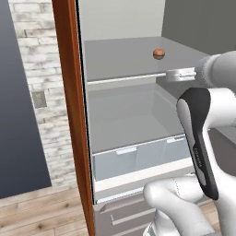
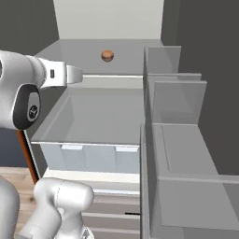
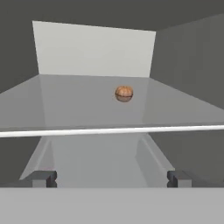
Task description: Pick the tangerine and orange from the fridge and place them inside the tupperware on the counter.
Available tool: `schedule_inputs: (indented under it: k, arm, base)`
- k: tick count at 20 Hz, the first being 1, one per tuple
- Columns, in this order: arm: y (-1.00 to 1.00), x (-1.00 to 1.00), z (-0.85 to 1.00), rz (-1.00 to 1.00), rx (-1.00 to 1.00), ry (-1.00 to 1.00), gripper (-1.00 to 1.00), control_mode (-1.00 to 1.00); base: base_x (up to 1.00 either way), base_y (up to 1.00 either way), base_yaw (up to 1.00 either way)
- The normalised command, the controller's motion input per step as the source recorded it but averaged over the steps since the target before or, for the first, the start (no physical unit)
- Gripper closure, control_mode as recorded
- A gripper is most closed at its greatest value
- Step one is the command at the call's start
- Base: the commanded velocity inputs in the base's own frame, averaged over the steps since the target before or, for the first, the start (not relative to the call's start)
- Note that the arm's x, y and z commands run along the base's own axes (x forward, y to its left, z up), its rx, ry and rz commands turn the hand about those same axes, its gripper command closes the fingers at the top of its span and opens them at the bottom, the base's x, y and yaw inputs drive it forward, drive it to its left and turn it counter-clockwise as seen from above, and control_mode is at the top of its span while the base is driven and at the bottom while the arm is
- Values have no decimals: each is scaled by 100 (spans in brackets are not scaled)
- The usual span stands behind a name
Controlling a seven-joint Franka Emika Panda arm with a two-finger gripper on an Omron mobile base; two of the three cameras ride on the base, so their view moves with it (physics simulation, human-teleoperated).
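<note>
Hand view: I see the gripper [image 3: 112, 178] with jaws spread wide, nothing between them, pointing into the fridge [image 3: 94, 50] just outside the white front edge of the shelf [image 3: 65, 105]. One small orange fruit [image 3: 124, 93], tangerine or orange, can't tell which, sits alone mid-shelf towards the back, well apart from the fingertips [image 3: 43, 178]. Crisper drawer [image 1: 138, 159] sits below the shelf.
</note>
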Motion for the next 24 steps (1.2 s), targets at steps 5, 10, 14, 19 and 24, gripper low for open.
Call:
schedule_inputs:
  k: [5,10,14,19,24]
  arm:
    - [-9,33,22,0,0,-5,-100,-100]
    - [-2,35,7,0,0,0,-100,-100]
    - [0,17,0,0,0,-1,-100,-100]
    - [-3,5,0,0,0,0,-100,-100]
    - [-13,3,0,0,1,0,-100,-100]
  base:
    - [0,0,0]
    - [0,0,0]
    - [0,0,0]
    - [0,0,0]
    - [0,0,0]
